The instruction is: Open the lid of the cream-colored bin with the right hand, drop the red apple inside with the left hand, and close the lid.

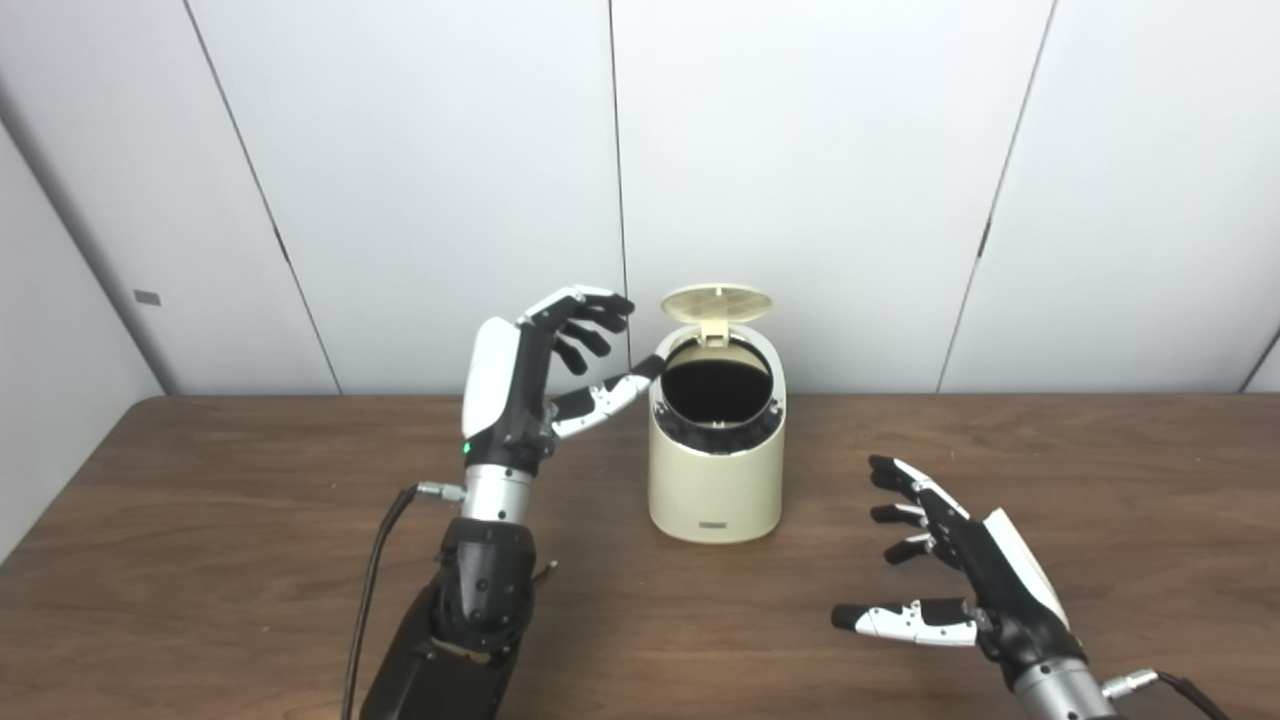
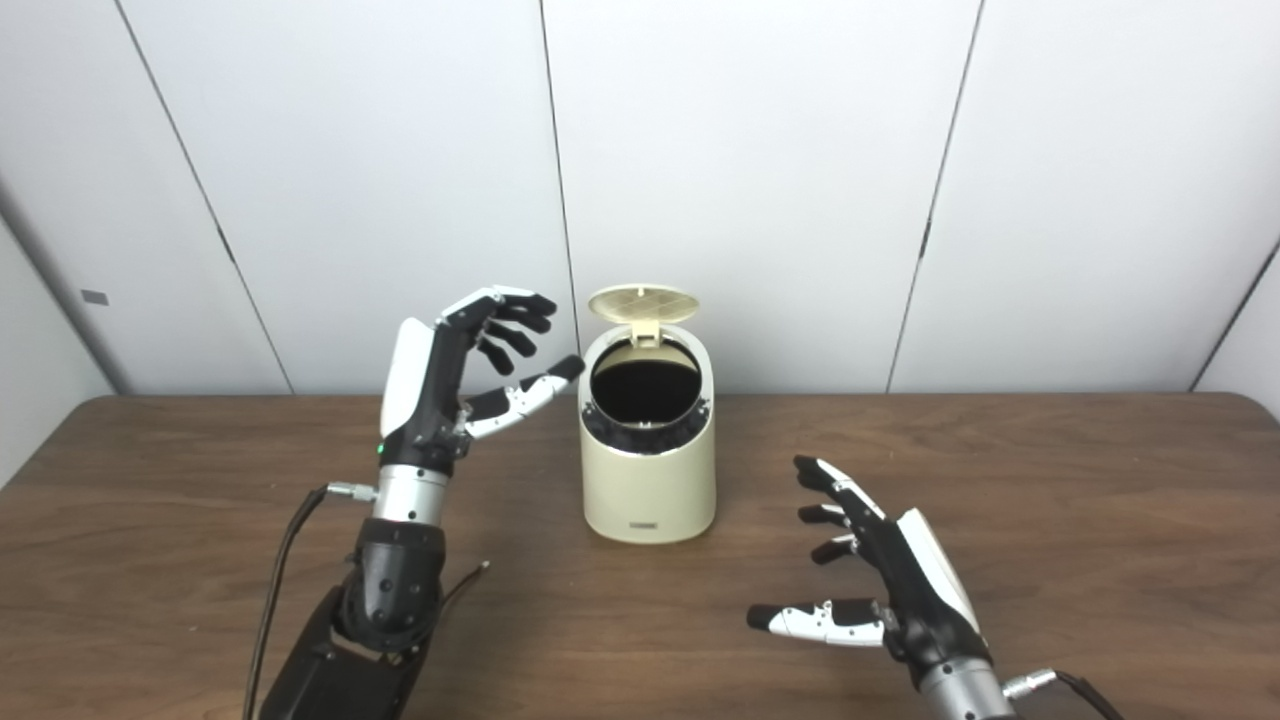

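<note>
We see the small cream-colored plastic bin mid-table w/ its round lid tipped upright at the back, no red apple in view, left hand open & empty just beside the rim, right hand open, empty, lower & farther off.

The left hand, white-backed with black fingers, is raised upright on its silver wrist above a black forearm that rises from the bottom edge. Its fingers curl forward and spread apart, the thumb pointing out to the right, holding nothing. The right hand, of the same white and black make, hovers low with its palm turned down and leftward, fingers spread and slightly bent, thumb stretched to the left, also empty.
</note>
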Controlling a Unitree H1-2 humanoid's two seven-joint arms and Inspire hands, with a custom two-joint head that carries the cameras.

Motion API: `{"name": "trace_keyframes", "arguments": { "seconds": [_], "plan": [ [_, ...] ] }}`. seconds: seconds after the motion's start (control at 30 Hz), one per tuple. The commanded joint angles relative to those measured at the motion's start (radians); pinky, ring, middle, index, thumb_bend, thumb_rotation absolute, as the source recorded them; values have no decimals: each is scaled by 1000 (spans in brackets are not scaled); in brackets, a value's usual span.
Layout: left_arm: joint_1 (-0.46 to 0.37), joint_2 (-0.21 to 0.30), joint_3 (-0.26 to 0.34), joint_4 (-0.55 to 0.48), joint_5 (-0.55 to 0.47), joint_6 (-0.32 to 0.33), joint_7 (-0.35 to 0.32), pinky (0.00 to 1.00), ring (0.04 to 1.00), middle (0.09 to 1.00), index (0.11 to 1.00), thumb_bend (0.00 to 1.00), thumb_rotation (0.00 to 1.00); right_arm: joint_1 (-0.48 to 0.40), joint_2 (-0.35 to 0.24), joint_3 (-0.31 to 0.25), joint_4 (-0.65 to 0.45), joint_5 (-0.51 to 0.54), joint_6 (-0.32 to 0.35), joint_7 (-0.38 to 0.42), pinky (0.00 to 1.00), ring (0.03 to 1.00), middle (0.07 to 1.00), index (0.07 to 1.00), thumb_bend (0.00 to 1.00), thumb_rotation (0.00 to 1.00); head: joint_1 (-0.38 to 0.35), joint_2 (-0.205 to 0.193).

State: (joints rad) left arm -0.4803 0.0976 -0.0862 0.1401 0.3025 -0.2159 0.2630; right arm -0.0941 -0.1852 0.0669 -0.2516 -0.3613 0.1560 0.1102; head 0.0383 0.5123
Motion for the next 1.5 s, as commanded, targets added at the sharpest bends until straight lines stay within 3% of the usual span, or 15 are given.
{"name": "trace_keyframes", "arguments": {
  "seconds": [0.0,0.17,0.23,0.37,0.47,0.7,0.93,1.1,1.2,1.33,1.47],
  "plan": [
    [-17,12,34,-65,-108,-4,-55,423,548,614,642,573,172,-25,-3,-8,-18,4,-41,-28,583,780,882,883,659,159,1,0],
    [25,32,118,-110,-311,49,-162,532,641,677,679,646,274,-27,-2,-14,-13,15,-42,-26,583,778,883,881,659,164,10,3],
    [40,31,146,-105,-368,61,-186,556,651,688,691,653,222,-26,-3,-13,-11,17,-48,-26,581,777,884,881,658,159,11,3],
    [65,16,186,-108,-357,130,-156,403,535,628,645,648,111,-26,-5,-13,-13,21,-46,-23,583,781,882,880,654,154,14,3],
    [86,6,206,-117,-393,189,-168,371,511,615,635,646,61,-26,-8,-12,-15,23,-43,-21,598,785,880,880,653,148,14,5],
    [147,-3,229,-94,-485,239,-226,481,598,658,663,662,49,-29,-11,-17,-22,25,-37,-21,593,786,883,881,648,138,15,4],
    [210,-13,226,-45,-496,208,-259,527,625,673,671,636,13,-52,-20,-22,-17,33,-36,-15,574,778,891,885,636,104,13,0],
    [244,-14,213,7,-492,174,-290,516,604,665,672,631,0,-109,-40,-27,12,35,-67,-19,598,775,884,884,637,158,6,-6],
    [269,-11,194,45,-470,135,-310,537,615,665,677,606,0,-176,-60,-32,23,47,-63,-8,636,781,877,881,637,225,-5,-14],
    [284,-27,191,70,-469,119,-314,576,628,663,674,610,0,-267,-87,-28,54,50,-55,4,668,796,859,867,664,386,-11,-23],
    [290,-35,186,94,-456,96,-314,593,633,662,673,600,0,-379,-118,-9,78,21,-27,27,710,817,856,850,693,456,-16,-33]
  ]
}}
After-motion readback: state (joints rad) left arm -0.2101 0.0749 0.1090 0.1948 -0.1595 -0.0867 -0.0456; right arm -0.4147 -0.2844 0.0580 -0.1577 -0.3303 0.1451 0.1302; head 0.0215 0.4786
